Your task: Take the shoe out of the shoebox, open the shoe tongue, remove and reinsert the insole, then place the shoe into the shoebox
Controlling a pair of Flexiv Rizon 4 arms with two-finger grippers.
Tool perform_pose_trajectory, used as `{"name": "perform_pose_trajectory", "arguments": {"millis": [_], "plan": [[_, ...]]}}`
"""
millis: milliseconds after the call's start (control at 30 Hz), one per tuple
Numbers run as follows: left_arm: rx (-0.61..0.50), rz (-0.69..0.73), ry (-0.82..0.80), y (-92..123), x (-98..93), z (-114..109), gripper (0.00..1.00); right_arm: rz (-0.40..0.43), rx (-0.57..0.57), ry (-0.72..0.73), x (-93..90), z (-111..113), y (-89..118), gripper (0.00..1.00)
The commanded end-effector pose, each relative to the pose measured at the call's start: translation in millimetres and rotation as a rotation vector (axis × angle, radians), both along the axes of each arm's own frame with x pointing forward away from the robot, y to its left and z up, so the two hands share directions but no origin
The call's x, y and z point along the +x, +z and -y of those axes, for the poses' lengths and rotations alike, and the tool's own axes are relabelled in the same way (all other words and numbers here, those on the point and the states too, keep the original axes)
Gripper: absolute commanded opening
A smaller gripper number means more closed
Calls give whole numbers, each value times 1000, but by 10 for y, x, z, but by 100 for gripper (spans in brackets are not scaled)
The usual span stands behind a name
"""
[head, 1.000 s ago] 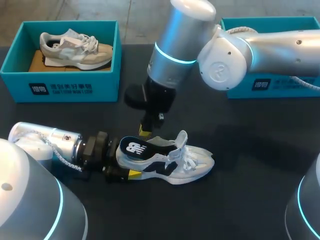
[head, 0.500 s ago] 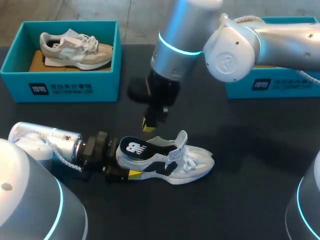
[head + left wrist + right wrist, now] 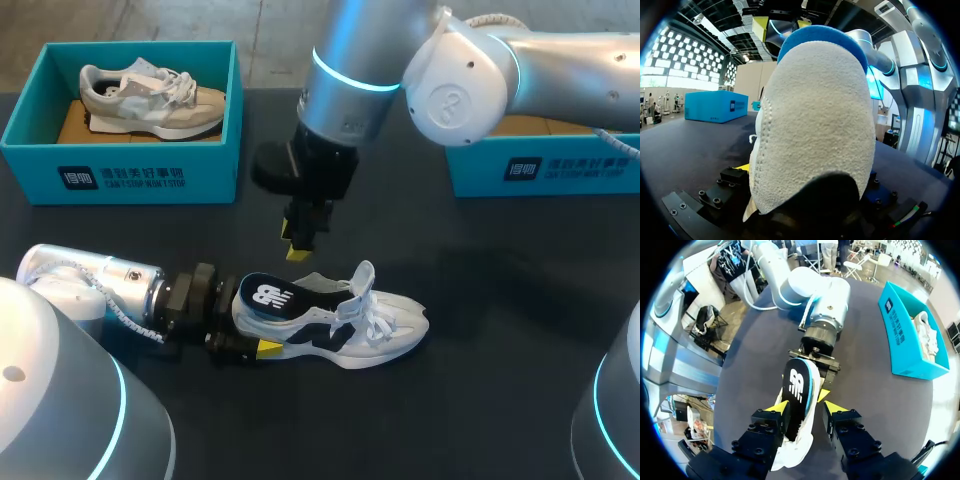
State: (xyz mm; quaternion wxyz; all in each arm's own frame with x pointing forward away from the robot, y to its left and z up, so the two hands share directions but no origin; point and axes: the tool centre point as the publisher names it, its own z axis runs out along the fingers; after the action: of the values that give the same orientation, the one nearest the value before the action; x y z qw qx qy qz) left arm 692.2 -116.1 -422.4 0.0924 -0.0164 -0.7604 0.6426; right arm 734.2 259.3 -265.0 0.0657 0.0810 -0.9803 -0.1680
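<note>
A white and navy shoe (image 3: pixel 345 322) lies on its sole on the dark table, toe to the right. Its black insole (image 3: pixel 272 297) with a white logo sits in the heel opening, back end raised; the right wrist view shows that insole (image 3: pixel 797 390) below its fingers. My left gripper (image 3: pixel 245 335) lies low on the table, shut on the shoe's heel (image 3: pixel 815 125), which fills its wrist view. My right gripper (image 3: pixel 300 243) hangs open just above the insole with nothing between its fingers (image 3: pixel 781 407).
A teal shoebox (image 3: pixel 120 180) at the back left holds a grey shoe (image 3: pixel 150 95). A second teal box (image 3: pixel 540 170) stands at the back right, partly behind my right arm. Bare table lies right of and in front of the shoe.
My right gripper has opened and risen a little above the shoe. The left gripper and the shoe have stayed in place.
</note>
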Motion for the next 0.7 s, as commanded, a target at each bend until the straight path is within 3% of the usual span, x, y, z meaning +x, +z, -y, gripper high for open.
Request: {"name": "perform_pose_trajectory", "arguments": {"millis": [33, 233, 400, 533, 667, 700], "plan": [[0, 0, 1, -20, 14, -11, 0, -2, 4, -3, -9, 4, -10, 43], [0, 0, 1, -20, 14, -11, 0, -29, 11, 25, 3, -54, -6, 51], [0, 0, 1, -20, 14, -11, 0, -92, 28, 48, 59, -74, -76, 85], [0, 0, 1, -20, 14, -11, 0, -154, 29, 71, 86, -107, -126, 100], [0, 0, 1, -20, 14, -11, 0, -202, 31, 81, 99, -124, -213, 98], [0, 0, 1, -20, 14, -11, 0, -213, 32, 79, 95, -127, -238, 92]]}}
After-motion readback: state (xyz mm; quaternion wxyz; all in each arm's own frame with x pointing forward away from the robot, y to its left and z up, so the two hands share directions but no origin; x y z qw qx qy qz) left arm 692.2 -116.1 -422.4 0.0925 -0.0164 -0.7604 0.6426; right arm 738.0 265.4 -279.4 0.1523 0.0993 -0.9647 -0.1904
